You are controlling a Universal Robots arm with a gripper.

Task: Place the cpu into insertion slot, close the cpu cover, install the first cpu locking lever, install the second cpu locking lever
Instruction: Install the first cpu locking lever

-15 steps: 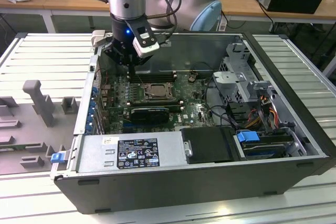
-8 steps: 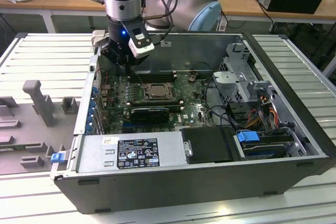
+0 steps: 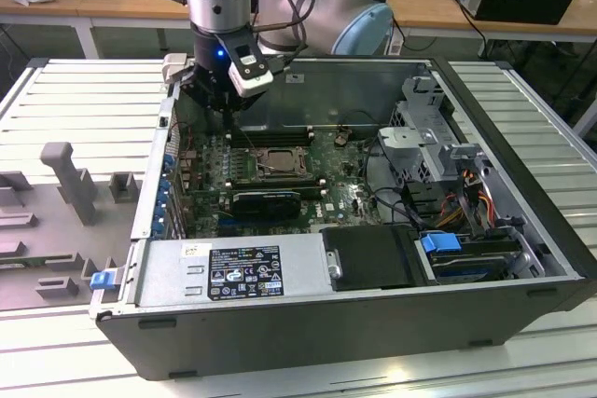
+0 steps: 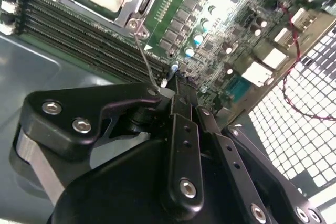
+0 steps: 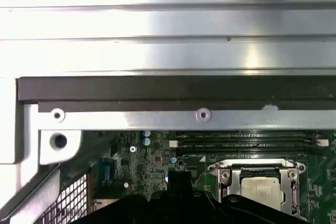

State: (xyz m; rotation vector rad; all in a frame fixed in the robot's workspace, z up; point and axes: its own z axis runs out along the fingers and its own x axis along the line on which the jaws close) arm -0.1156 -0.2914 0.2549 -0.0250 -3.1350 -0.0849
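a: where's the end effector?
b: low inside the open computer case, over the green motherboard beside the insertion slot. its fingers look clenched together, with a thin wire lever running up to the tips; i can't tell if it's truly gripped.
a: and the cpu?
b: already seated in the slot, silver top showing through the cpu cover, which lies flat over it. empty memory slots run just beside the socket.

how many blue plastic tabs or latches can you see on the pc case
More than 2: one blue tab at the case's front corner on the exterior view's left, a row of several along the case's left edge, one blue latch on the drive bay at its right. Others may be hidden.
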